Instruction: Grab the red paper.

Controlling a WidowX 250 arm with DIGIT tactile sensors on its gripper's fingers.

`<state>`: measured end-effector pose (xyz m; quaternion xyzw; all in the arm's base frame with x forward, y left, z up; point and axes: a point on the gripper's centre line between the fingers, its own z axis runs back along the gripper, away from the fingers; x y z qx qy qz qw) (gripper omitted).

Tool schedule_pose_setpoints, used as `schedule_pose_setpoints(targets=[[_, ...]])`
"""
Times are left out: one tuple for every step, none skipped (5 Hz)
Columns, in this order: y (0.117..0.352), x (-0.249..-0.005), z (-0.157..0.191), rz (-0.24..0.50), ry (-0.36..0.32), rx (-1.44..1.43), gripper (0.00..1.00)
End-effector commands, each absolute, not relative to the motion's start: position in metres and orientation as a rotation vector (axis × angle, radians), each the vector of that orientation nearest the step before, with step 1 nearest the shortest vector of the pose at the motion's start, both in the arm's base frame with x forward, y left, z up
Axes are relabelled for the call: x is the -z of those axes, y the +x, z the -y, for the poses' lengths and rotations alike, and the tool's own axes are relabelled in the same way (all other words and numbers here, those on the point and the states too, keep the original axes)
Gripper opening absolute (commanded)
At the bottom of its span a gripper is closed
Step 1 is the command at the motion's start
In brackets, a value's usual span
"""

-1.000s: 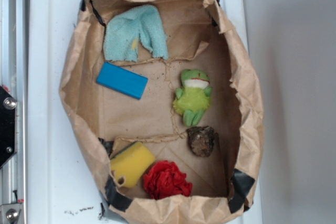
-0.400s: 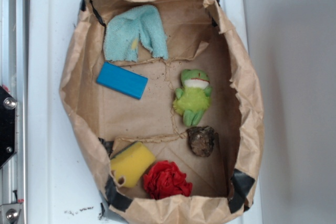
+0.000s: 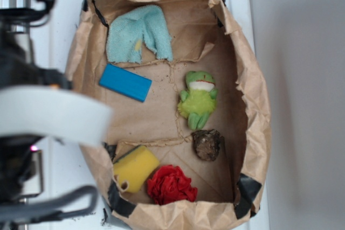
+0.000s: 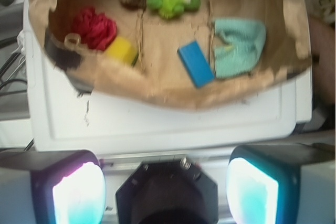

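The red paper (image 3: 170,185) is a crumpled red ball in the near corner of the open brown paper bag (image 3: 257,106), touching the yellow sponge (image 3: 136,167). In the wrist view the red paper (image 4: 94,27) lies at the upper left, far from my gripper (image 4: 165,182). The gripper hovers outside the bag, over the white surface. Its two pads (image 4: 79,195) stand wide apart with nothing between them. In the exterior view only my blurred arm (image 3: 48,114) shows, at the left edge beside the bag.
Also in the bag are a brown lumpy ball (image 3: 208,144), a green frog toy (image 3: 198,99), a blue block (image 3: 125,82) and a light blue cloth (image 3: 139,33). The bag's walls stand up around them. The bag rests on a white surface (image 3: 51,41).
My arm has come into the exterior view from the left; earlier it was out of sight. The objects in the bag have not moved.
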<state>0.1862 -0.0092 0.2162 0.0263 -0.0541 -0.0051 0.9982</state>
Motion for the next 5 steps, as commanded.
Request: schedule_pose_setpoints(targets=[[0.226, -0.217, 0.018, 0.202, 0.101, 0.379, 1.00], [0.236, -0.210, 0.018, 0.191, 0.109, 0.537, 1.00], [0.246, -0.202, 0.015, 0.172, 0.103, 0.682, 1.00], [0.262, -0.195, 0.005, 0.147, 0.107, 0.697, 1.00], [0.276, -0.188, -0.007, 0.129, 0.098, 0.667, 1.00]])
